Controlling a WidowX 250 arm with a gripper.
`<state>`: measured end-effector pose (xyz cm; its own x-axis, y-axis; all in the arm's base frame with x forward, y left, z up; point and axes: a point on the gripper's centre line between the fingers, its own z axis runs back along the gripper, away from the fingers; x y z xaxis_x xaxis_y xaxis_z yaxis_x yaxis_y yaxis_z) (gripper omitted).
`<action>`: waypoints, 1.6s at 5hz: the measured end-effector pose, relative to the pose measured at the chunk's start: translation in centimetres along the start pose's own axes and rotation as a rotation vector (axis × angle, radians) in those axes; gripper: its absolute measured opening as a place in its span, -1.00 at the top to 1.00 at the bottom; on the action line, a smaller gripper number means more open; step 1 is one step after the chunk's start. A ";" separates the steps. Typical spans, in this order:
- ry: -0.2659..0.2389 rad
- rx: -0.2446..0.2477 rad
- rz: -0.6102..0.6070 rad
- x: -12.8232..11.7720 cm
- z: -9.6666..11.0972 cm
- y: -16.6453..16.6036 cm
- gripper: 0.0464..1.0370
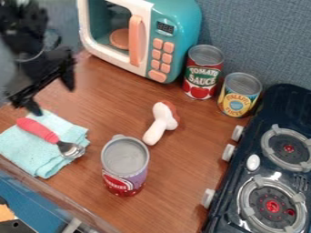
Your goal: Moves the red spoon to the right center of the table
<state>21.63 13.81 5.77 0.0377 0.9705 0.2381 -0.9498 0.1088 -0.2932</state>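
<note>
Before me, a red-handled spoon (39, 129) slants across a pale-blue cloth (30, 154), handle pointing far left, bowl near right; the gripper (53, 98) hangs near the handle, fingers apart.

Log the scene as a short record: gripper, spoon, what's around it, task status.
gripper: open, by the cloth's far edge, holding nothing
red spoon: lying on the cloth, metal bowl toward the purple can
cloth: light blue, folded, at the table's left
purple can: upright, right of the cloth
toy: white and brown, lying beyond the purple can
stove: right side
task status: spoon not yet at right center
</note>
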 end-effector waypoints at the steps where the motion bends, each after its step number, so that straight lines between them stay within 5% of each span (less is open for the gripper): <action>1: -0.030 0.066 0.189 0.8 -1.4 1.7 -0.93; 5: 0.047 0.179 0.219 2.9 -6.3 3.2 -0.93; 8: 0.046 0.192 0.205 2.3 -6.9 3.0 -0.50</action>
<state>20.98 17.85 -0.93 -0.1516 0.9772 0.1486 -0.9803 -0.1294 -0.1490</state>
